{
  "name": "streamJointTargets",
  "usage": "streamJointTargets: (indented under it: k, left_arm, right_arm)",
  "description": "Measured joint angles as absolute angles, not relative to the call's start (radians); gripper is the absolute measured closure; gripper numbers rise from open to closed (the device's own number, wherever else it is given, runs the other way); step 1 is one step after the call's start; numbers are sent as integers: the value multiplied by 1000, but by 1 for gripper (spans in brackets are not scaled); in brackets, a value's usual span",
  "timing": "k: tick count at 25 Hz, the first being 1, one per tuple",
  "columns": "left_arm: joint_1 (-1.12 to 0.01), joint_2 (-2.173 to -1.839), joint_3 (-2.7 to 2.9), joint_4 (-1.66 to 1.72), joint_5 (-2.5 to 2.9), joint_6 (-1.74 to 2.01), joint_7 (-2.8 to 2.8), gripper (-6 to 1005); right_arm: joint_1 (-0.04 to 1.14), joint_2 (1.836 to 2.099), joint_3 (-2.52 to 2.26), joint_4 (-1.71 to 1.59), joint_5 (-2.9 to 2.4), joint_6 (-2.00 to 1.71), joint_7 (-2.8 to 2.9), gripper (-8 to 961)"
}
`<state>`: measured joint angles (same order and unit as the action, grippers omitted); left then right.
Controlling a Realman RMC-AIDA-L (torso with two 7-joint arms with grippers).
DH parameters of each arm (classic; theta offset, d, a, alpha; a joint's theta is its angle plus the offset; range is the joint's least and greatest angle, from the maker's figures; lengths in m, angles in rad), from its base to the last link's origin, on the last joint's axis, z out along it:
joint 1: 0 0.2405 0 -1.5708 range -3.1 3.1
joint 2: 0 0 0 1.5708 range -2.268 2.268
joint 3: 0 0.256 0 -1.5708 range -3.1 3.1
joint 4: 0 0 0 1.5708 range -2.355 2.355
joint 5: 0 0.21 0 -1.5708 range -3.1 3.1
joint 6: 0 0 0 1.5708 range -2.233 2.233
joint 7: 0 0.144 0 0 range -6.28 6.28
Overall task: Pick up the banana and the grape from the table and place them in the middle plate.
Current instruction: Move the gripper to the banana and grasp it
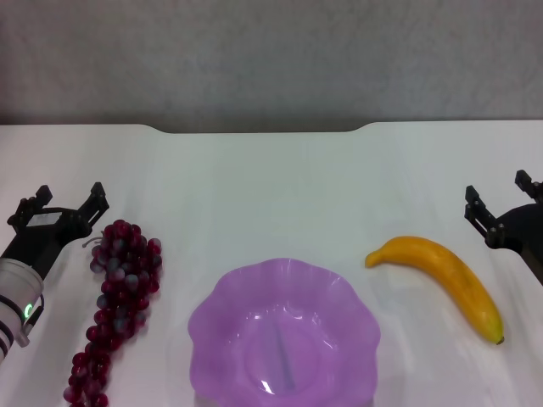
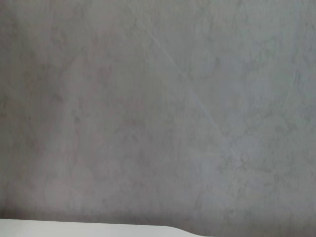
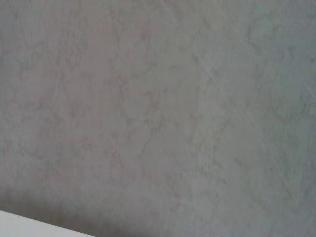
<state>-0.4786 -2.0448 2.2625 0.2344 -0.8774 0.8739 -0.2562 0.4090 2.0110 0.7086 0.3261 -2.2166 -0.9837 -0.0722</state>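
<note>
Grey mottled wall fills the background behind your white table, whose far edge steps back in a notch. Both wrist views give you little more than that wall, each with a thin strip of table at the edge, so everything useful comes from the head view.

Far left, your left gripper sits well above the table with its jaws spread and nothing between them; its arm runs off the lower left edge, and a small green light shows on the white wrist section. Just beside it to the right lies the grape, a long dark red-purple bunch whose upper end looks close to the nearer finger but lies well below it, and its lower end is cut off by the bottom of the view.

At centre sits the middle plate, translucent purple, its near rim cropped.

Right of it, apart from the plate, the banana lies on the table, dark tip toward the lower right.

Far right, your right gripper is partly cut off by the edge, jaws spread, clear of the banana.
</note>
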Motion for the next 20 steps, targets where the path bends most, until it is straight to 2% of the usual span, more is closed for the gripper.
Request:
streamJointTargets:
  k: [16, 20]
  left_arm:
    - [-478, -2045, 2263, 235, -877, 873, -256, 109]
    - [-472, -2043, 2262, 234, -880, 872, -256, 109]
  right_arm:
    - [410, 2011, 705, 338, -2216, -979, -72, 178]
    - [403, 2000, 704, 398, -2217, -939, -72, 178]
